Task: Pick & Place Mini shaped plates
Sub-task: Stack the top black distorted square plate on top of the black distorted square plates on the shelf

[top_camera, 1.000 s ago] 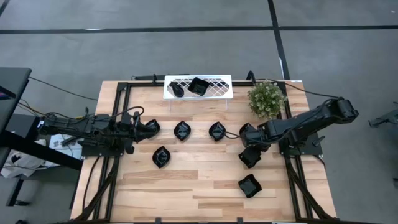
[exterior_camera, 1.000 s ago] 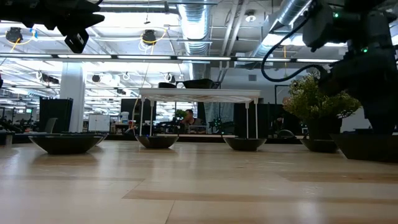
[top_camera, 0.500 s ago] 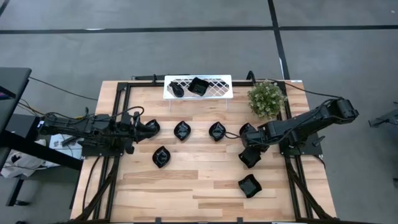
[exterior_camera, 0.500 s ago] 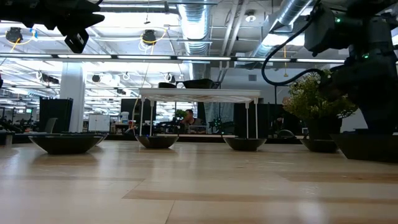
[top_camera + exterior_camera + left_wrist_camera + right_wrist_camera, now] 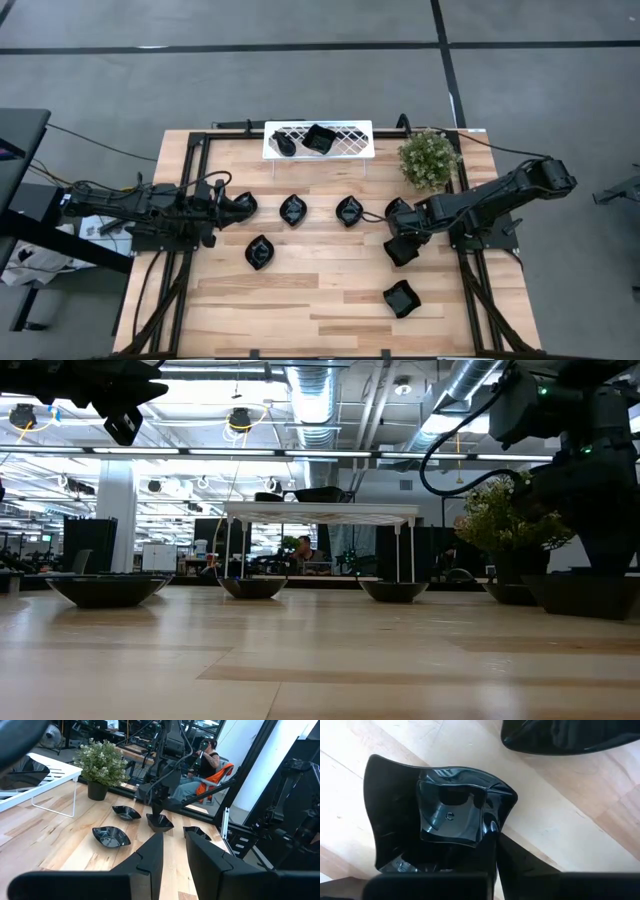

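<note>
Right claw [image 5: 403,243] pressed together on the rim of a square mini plate [image 5: 440,827], pinching one edge where the wall rises; plate directly under the wrist, its bowl spreading away from the fingers toward the desk [image 5: 320,300] middle; hold sits at the edge, not the centre, so the dish likely hangs off one side when lifted.

White lattice rack [image 5: 318,139] as landmark: held plate lies toward the near-right of the rack, past the potted plant [image 5: 430,160], which stands just beside the rack's right end and close to any straight path back to it; two dishes already on the rack.

Left claw [image 5: 238,205] nearer the rack's left end, hovering by another dish with fingers [image 5: 150,857] a little apart, pinching nothing visible; right arm clearly the one committed here; further dishes lie between the two arms.
</note>
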You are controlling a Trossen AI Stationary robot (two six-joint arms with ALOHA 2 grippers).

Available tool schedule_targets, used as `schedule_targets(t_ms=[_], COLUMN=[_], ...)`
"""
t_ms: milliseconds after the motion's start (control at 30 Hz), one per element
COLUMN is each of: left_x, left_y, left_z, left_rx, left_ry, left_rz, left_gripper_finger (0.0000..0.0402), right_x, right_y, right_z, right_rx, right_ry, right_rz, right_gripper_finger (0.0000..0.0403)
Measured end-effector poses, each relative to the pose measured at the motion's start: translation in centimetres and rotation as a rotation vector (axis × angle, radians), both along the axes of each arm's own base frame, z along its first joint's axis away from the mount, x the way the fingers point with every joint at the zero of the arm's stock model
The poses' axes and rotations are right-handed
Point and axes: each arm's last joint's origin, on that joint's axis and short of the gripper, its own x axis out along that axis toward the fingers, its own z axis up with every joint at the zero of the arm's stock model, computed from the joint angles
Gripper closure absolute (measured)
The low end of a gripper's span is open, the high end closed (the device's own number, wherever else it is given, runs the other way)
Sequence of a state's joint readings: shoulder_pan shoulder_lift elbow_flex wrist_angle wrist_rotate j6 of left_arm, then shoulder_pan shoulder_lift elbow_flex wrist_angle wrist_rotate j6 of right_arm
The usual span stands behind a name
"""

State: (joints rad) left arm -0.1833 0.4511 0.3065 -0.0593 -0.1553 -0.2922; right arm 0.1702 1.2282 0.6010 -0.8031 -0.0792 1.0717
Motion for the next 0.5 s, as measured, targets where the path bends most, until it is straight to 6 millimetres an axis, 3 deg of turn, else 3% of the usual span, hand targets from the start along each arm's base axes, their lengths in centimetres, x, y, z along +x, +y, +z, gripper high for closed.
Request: schedule_targets(t_ms=[200,500], left_x=[0.0,0.0], left_y=[0.0,0.0], left_z=[0.0,0.0], left_rx=[0.000,0.000], left_ry=[0.000,0.000], left_rz=[0.000,0.000], left_gripper_finger=[0.0315,0.0315], right_x=[0.3,2.7], right_y=[0.1,0.6], right_z=[0.5,4.4], right_rx=[0.011,0.065], right_ry=[-0.010,-0.160], right_rz=[0.006,0.124], right_gripper_finger=[0.0398,0.0401])
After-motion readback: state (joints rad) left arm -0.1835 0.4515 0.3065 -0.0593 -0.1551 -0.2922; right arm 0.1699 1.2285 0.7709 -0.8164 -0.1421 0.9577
